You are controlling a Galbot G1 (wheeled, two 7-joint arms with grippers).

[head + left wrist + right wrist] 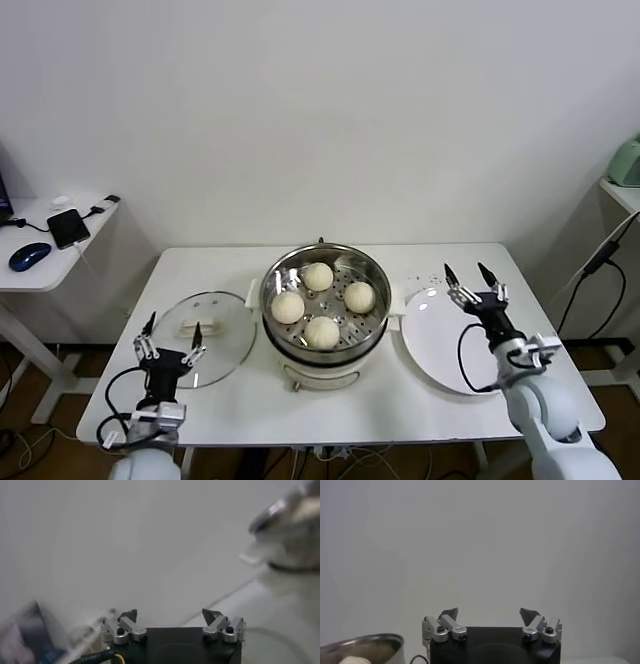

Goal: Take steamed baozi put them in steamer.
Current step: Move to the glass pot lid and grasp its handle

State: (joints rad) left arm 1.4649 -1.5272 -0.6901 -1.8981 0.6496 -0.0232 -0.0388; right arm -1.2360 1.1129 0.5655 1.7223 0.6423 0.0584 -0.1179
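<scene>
Several cream-white baozi (322, 331) sit on the perforated tray inside the shiny steel steamer (276, 268) at the table's middle. One bun (354, 660) and the steamer rim (365, 643) show in the right wrist view; the steamer (287, 527) is blurred in the left wrist view. My left gripper (172, 334) is open and empty, raised over the glass lid at the front left. My right gripper (469, 274) is open and empty, raised over the white plate, to the right of the steamer. Both grippers also show open in their wrist views, left (170, 613) and right (489, 612).
A round glass lid (222, 318) with a white handle lies left of the steamer. A flat white plate (432, 345) lies right of it. A side desk at the far left holds a phone (68, 227) and a mouse (29, 255). A wall stands behind the table.
</scene>
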